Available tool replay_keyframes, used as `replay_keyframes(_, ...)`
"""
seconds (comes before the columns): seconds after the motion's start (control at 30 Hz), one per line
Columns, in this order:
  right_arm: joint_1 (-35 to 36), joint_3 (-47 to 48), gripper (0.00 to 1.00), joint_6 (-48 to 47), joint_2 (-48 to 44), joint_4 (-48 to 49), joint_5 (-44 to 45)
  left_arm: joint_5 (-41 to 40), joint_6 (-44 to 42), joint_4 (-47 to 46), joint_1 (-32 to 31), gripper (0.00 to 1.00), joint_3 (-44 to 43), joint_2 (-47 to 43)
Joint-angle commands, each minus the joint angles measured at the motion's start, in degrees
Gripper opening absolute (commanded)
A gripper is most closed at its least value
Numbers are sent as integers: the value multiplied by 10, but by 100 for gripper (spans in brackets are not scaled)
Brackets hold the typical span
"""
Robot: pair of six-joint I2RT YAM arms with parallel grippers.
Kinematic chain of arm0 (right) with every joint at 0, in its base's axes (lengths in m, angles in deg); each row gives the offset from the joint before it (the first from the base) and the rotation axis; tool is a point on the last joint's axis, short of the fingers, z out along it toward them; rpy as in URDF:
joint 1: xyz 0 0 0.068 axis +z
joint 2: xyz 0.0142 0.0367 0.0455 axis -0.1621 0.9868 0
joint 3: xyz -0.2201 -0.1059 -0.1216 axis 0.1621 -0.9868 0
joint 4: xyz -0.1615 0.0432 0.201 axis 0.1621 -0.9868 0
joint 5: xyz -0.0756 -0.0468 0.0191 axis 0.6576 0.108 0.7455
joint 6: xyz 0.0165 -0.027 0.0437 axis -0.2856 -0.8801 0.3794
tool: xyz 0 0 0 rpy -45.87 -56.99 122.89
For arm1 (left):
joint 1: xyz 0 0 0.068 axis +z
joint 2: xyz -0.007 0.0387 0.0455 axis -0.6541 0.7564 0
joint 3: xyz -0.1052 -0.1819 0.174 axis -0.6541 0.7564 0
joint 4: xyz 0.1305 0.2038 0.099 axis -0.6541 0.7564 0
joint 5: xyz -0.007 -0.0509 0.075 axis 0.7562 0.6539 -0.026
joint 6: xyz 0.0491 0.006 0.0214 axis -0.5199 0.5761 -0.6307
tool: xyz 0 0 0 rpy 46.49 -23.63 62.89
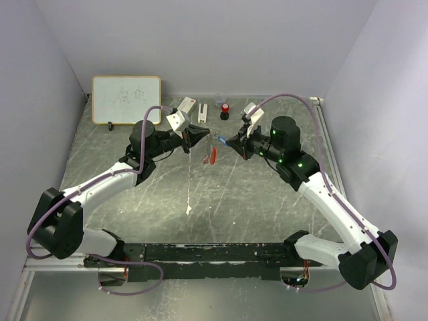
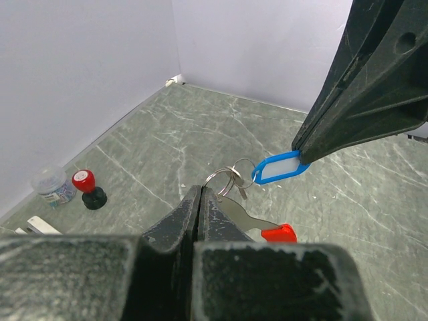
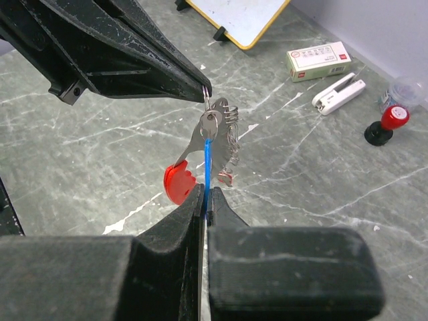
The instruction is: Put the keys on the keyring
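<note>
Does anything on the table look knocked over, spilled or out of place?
Nothing stands out. The key bunch hangs between the left fingers and right fingers, both shut; whiteboard and red-capped bottle stand upright.

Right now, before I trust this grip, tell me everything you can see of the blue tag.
The blue tag is a small flat oblong of blue plastic framing a white label. The shut jaws of the right gripper pinch one end; the other, narrower end joins a cluster of thin metal rings. It is held in the air above the table.
</note>
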Motion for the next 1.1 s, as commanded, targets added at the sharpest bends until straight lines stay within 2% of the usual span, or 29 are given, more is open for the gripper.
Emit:
replay_keyframes(0.0, -1, -12, 0, 10, 3, 10, 3, -31, 11, -50, 15, 7, 2, -21)
replay_keyframes(0.83, -2, 7, 0, 11, -2, 18, 10, -39, 17, -35, 19, 7, -1, -25)
replay_keyframes(1.0, -1, 37, 0, 1, 0, 6, 14, -46, 18, -28, 20, 20, -1, -22)
replay_keyframes(1.07, -1, 47, 0, -3, 1, 6, 14, -50, 19, -28, 20, 28, 1, -21)
